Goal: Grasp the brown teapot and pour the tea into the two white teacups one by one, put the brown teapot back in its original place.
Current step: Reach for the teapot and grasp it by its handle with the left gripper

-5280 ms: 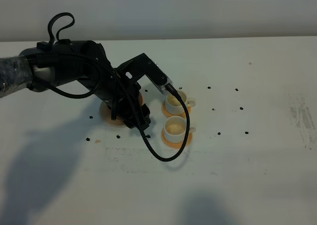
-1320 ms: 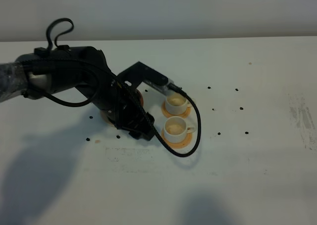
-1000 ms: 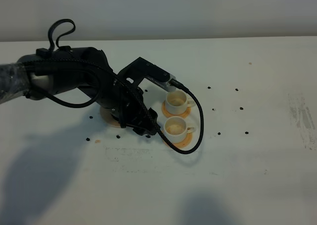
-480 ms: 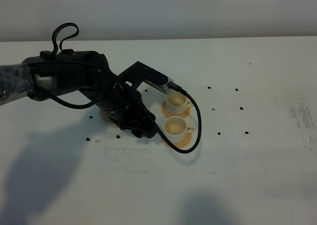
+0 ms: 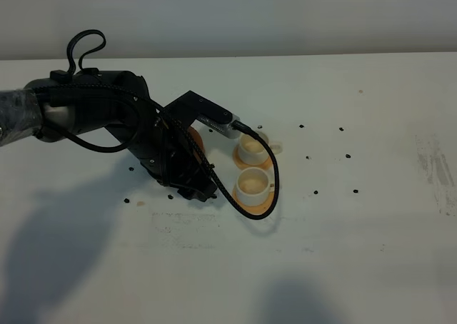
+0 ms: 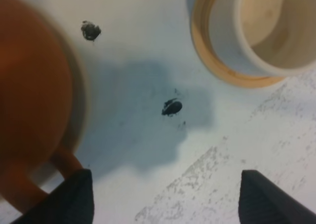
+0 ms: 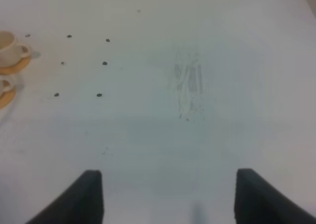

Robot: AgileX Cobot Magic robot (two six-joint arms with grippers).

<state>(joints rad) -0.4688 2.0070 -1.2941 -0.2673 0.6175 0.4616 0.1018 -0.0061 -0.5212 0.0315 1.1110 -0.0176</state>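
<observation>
Over the white table (image 5: 371, 224) my left gripper (image 6: 165, 204) spreads wide, holding nothing; my right gripper (image 7: 165, 197) gapes wide too. The brown teapot (image 6: 29, 95) sits just beside the left one, the two white teacups (image 5: 252, 184) near it.

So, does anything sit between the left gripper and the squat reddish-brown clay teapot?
Nothing visible does. The open left gripper hangs beside the squat reddish-brown clay teapot, its loop handle next to one fingertip. Only bare white table with black specks shows between them; the small white teacup stands aside.
</observation>
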